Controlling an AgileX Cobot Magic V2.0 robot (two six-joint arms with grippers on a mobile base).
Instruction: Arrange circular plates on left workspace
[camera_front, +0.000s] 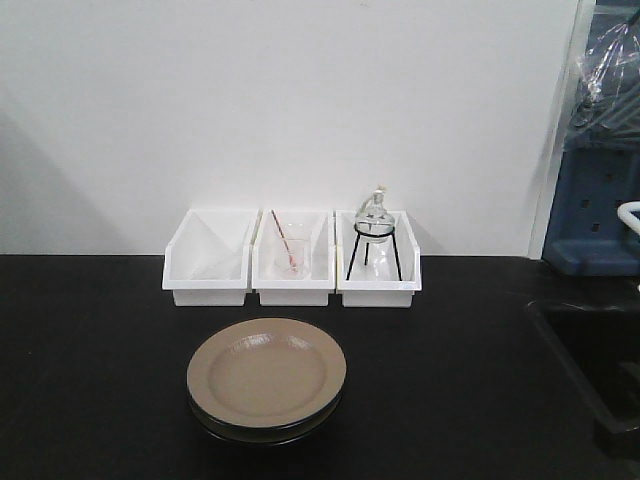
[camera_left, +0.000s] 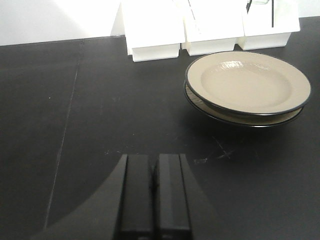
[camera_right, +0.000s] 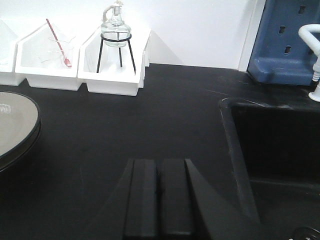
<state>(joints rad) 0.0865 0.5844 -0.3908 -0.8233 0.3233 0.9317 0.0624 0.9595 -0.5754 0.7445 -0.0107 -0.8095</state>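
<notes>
matte black gripper (camera_left: 155, 197) (both wrists), rectangular fingers (camera_right: 176, 197)

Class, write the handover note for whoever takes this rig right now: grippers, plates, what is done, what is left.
Left gripper: shut, empty, low over the countertop, short of the plates.
Right gripper: shut, empty, between plates and sink.
Plates: two, stacked, in front of the middle bin.
Done: nothing yet.
Left: unstack the plates and lay them out on the left of the countertop.
</notes>
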